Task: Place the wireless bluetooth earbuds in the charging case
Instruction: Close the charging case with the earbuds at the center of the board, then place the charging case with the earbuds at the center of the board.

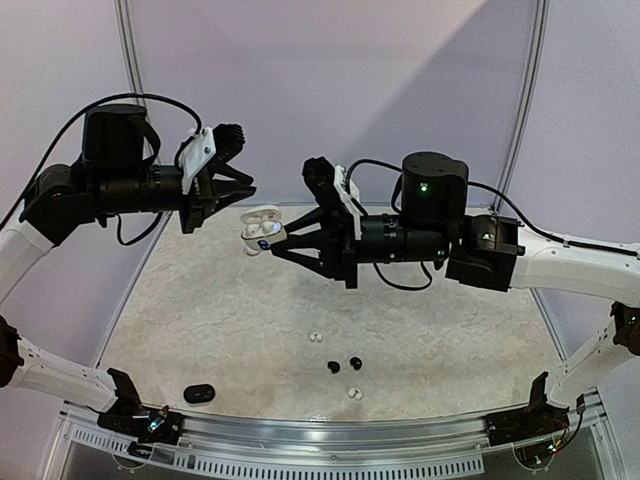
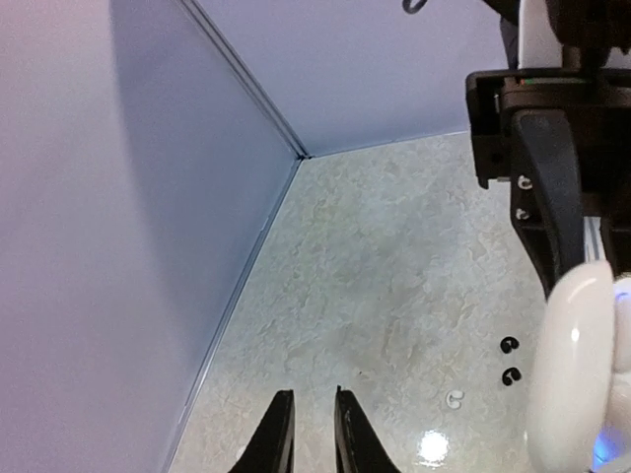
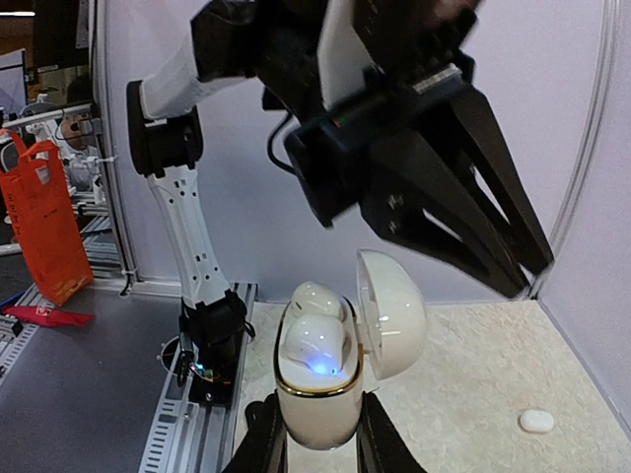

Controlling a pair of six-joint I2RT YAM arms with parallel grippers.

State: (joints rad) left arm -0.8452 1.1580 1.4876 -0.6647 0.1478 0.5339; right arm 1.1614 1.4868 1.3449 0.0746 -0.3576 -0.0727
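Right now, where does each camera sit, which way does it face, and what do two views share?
Top external: above and behind the bases, looking down over the table toward the back wall; both arms, left tool and right tool show.
Left wrist: on the raised left arm, looking down at the table's far corner; its own fingertips show.
Right wrist: behind the right tool, facing the left arm; its fingers clamp the open white charging case.
Shared: both wrist views show that case.

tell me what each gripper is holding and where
The right gripper holds the open white charging case by its lower body; the left gripper holds nothing.
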